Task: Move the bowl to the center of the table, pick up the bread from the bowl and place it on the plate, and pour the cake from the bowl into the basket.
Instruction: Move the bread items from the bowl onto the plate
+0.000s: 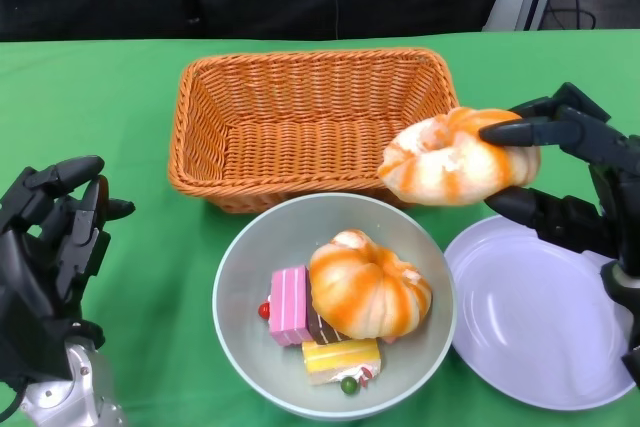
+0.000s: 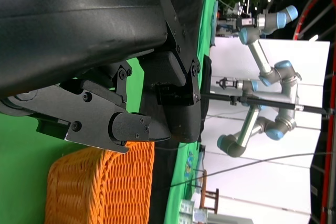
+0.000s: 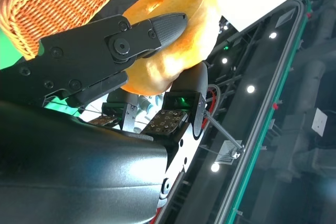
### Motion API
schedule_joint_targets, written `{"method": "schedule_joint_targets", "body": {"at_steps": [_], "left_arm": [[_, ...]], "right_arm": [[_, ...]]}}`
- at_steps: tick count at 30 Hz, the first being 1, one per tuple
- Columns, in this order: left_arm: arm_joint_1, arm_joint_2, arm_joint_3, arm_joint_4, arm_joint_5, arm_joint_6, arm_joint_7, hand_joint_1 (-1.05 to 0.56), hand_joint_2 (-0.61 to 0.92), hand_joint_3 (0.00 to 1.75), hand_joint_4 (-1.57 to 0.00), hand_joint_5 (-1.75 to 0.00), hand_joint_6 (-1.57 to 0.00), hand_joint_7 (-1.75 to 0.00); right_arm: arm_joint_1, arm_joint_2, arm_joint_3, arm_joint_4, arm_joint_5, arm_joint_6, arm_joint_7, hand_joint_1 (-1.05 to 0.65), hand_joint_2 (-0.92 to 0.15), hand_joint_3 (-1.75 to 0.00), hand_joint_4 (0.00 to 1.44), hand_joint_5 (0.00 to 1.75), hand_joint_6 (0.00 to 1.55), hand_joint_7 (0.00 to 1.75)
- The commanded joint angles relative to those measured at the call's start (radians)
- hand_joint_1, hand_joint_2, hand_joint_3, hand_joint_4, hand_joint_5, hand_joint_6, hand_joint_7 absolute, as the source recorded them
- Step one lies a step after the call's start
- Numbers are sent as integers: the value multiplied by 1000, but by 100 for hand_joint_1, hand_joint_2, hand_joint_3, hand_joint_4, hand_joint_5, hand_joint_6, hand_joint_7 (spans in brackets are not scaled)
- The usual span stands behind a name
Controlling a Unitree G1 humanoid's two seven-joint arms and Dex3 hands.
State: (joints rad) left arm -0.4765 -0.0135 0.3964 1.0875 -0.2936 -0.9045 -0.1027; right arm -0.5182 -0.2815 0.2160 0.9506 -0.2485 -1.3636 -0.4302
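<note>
So the bread roll is up in the air right now, pinched in the right hand between a finger over its top and others underneath. It's hanging over the basket's near right corner, beside the plate but not over it yet. The right wrist view shows the same thing: black fingers clamped on the orange-and-white roll.

The bowl sits pretty much front and centre on the green desk, just in front of the wicker basket and touching or nearly touching the plate on its right side. I'd call the "move the bowl" step done.

There's a second roll left in the bowl, lying on top of the cake slices: a pink one, a yellow one and something chocolatey in between. The plate has nothing on it and the basket looks empty too.

So roughly: bowl placed, first roll mid-transfer, other roll probably has to come out as well, and the pour into the basket hasn't started.

Left hand is holding nothing, fingers curled closed, off to the bowl's left.
</note>
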Motion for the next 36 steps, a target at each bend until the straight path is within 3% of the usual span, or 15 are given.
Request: {"method": "schedule_joint_targets", "body": {"at_steps": [1,11,25,30,36], "left_arm": [[8,24,12,2,-14,2,-21,-17,92,24,-84,-121,-97,-70],[2,31,12,7,-10,14,-11,-18,92,23,-88,-115,-100,-66],[7,31,26,-3,-39,13,-57,-18,92,23,-89,-113,-100,-63],[6,32,31,-7,-44,12,-69,-18,92,20,-89,-111,-102,-60],[10,29,26,-14,-35,13,-55,-19,92,19,-89,-112,-102,-58]], "right_arm": [[34,8,-52,-32,51,14,60,-24,-92,-13,78,119,81,91],[137,27,-119,-35,304,81,357,-22,-92,-15,78,112,78,87],[190,74,-256,9,469,110,626,-17,-92,-19,79,112,75,89],[214,57,-284,10,497,177,735,-17,-92,-23,79,115,75,88],[213,42,-316,58,434,181,762,-13,-92,-22,80,115,76,84]]}}
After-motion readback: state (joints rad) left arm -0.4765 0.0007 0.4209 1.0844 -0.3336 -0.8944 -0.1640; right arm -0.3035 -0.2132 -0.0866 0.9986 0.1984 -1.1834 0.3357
